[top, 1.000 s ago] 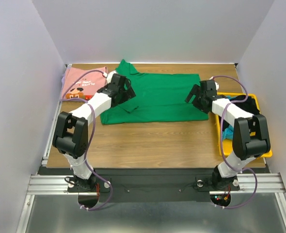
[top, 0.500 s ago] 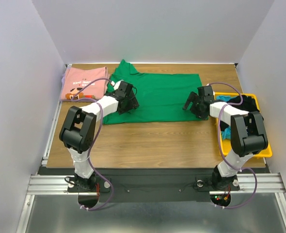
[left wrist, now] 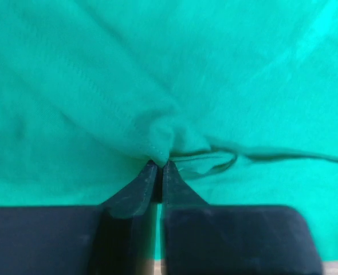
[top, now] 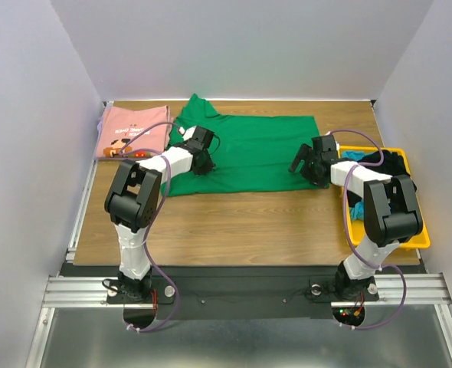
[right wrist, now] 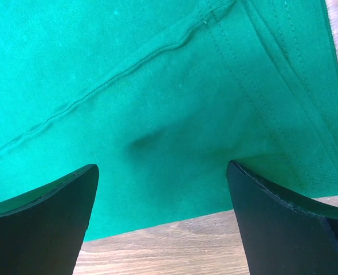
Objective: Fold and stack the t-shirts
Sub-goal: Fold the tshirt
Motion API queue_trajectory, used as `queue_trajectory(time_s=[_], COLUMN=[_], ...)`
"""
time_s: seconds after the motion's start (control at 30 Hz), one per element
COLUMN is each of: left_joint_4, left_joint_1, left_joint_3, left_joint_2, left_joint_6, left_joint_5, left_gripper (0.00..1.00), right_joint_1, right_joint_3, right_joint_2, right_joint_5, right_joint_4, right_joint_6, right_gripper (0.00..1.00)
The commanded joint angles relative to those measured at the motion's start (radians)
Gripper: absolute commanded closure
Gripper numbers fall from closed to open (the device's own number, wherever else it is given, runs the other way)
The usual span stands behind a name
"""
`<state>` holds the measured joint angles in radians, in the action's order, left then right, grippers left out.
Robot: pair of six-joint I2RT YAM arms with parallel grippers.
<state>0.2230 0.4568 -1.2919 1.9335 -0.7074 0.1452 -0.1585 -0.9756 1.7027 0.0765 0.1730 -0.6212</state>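
Observation:
A bright green t-shirt (top: pixel 253 149) lies spread across the back middle of the wooden table. My left gripper (top: pixel 204 162) sits on the shirt's left part, shut on a pinched fold of the green cloth (left wrist: pixel 160 143). At the shirt's right lower corner, my right gripper (top: pixel 306 165) stands open just above the hem (right wrist: pixel 175 149), nothing between its fingers (right wrist: pixel 272 212). A folded dusty pink t-shirt (top: pixel 130 138) with a printed graphic rests at the back left corner.
A yellow plastic tray (top: pixel 421 238) holding dark and teal cloth stands along the table's right edge, close to the right arm. Grey walls enclose the table on three sides. Bare wood (top: pixel 249 222) lies in front of the green shirt.
My left gripper has slid onto the shirt's left part and closed on a fold of green cloth. The right gripper moved down to the shirt's right corner, staying open.

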Motion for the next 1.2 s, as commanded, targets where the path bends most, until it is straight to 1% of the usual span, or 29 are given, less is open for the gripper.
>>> queue_trajectory(time_s=[0.0, 0.23, 0.4, 0.43, 0.47, 0.57, 0.6, 0.63, 0.67, 0.7, 0.83, 0.97, 1.07, 1.17], left_joint_4=[0.021, 0.013, 0.006, 0.007, 0.009, 0.126, 0.166, 0.179, 0.193, 0.202, 0.164, 0.11, 0.052, -0.01], left_joint_1=[-0.006, -0.004, -0.003, -0.003, -0.003, 0.003, 0.009, 0.019, 0.02, 0.02, 0.019, 0.02, 0.019, 0.003], left_joint_3=[-0.073, -0.142, -0.292, -0.319, -0.393, -0.532, -0.585, -0.598, -0.61, -0.609, -0.526, -0.376, -0.169, -0.043], left_joint_2=[-0.008, 0.004, 0.11, 0.129, 0.172, 0.238, 0.257, 0.257, 0.255, 0.234, 0.142, 0.052, -0.011, -0.067], left_joint_6=[0.013, 0.071, 0.222, 0.244, 0.281, 0.357, 0.385, 0.396, 0.393, 0.379, 0.364, 0.306, 0.251, 0.209], left_joint_5=[0.05, 0.073, 0.028, 0.013, 0.002, 0.042, 0.069, 0.094, 0.153, 0.169, 0.162, 0.152, 0.16, 0.143], left_gripper=[1.0, 1.0, 1.0, 0.98, 0.87, 0.54, 0.13, 0.02, 0.02, 0.02, 0.02, 0.02, 0.02, 0.02], right_joint_1=[-0.007, -0.007, -0.007, -0.007, -0.007, -0.007, -0.007, -0.007, -0.007, -0.007, -0.007, -0.007, -0.007, -0.007], right_joint_3=[0.032, 0.038, 0.034, 0.034, 0.034, 0.031, 0.034, 0.035, 0.037, 0.037, 0.041, 0.043, 0.049, 0.066], right_joint_2=[0.026, 0.031, 0.038, 0.038, 0.038, 0.037, 0.035, 0.034, 0.029, 0.028, 0.017, 0.003, -0.011, -0.017], right_joint_5=[0.023, 0.022, 0.016, 0.014, 0.014, 0.006, 0.002, 0.002, 0.002, 0.003, -0.001, 0.006, 0.002, 0.006], right_joint_4=[0.005, 0.005, 0.005, 0.005, 0.005, 0.005, 0.005, 0.005, 0.005, 0.006, 0.005, 0.006, 0.005, 0.005], right_joint_6=[-0.003, 0.0, 0.003, 0.002, 0.003, 0.006, 0.008, 0.008, 0.008, 0.008, 0.008, 0.012, 0.014, 0.012], right_gripper=[0.0, 0.0, 0.0, 0.0, 0.0, 0.0, 0.0, 0.0, 0.0, 0.0, 0.0, 0.0, 0.0, 0.0])
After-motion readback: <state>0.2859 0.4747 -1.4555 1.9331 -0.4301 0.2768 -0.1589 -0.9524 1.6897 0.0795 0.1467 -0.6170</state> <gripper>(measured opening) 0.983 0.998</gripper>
